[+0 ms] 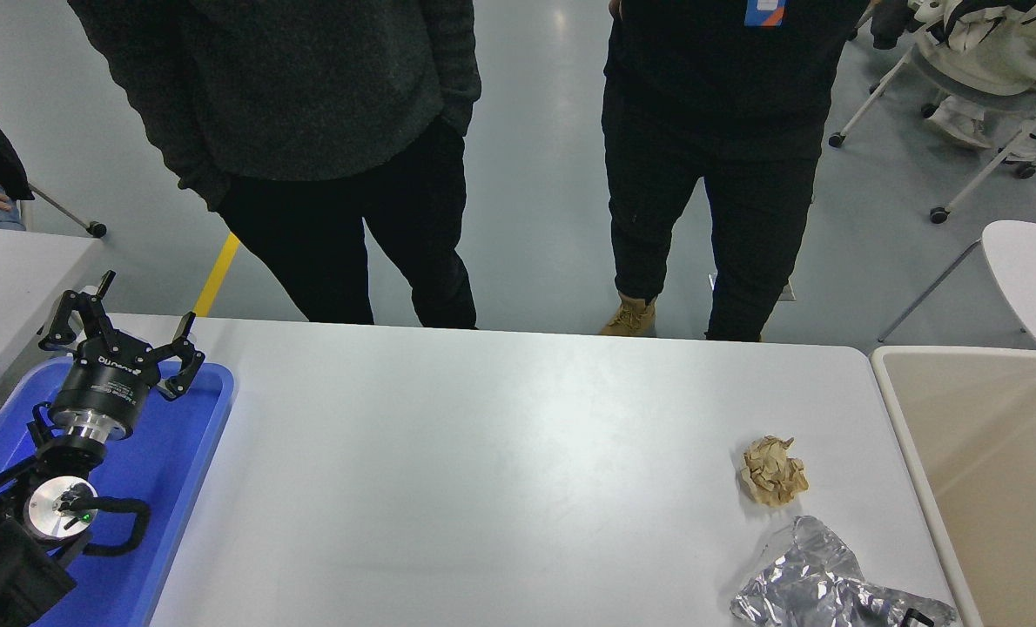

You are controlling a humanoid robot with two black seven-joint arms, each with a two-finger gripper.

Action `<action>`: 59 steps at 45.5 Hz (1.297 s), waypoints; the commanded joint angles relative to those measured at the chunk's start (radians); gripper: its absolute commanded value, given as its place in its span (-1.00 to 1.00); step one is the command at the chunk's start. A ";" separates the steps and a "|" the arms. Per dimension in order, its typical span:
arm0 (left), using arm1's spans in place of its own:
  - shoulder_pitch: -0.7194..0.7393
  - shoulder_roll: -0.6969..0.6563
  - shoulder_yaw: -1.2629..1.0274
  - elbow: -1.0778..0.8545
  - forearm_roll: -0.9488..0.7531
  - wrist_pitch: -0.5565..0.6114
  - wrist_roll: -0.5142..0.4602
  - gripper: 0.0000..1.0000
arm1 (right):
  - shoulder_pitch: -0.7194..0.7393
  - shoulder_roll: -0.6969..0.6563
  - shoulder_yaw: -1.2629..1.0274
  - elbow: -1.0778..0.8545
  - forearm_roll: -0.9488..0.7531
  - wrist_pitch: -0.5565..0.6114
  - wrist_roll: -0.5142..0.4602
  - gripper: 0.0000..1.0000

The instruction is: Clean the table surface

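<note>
The white table surface [501, 470] fills the lower part of the head view. A crumpled brown paper ball [773, 471] lies on it at the right. A crumpled sheet of silver foil [818, 579] lies just in front of the ball, at the bottom edge. Only a black sliver of my right gripper [916, 617] shows at the bottom edge, against the foil's near side, and its grip is hidden. My left gripper [126, 326] is parked at the lower left, open and empty, over the blue tray [170, 488].
A beige bin [997, 470] stands against the table's right edge. Two people in dark clothes [326, 174] [718, 174] stand at the far side. A second white table [13, 270] is at the left, and chairs [988, 104] are at the back right.
</note>
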 commanded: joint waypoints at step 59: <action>0.000 0.000 -0.001 0.000 0.000 -0.002 0.000 1.00 | 0.302 -0.765 0.483 0.077 -0.396 0.936 0.001 -1.00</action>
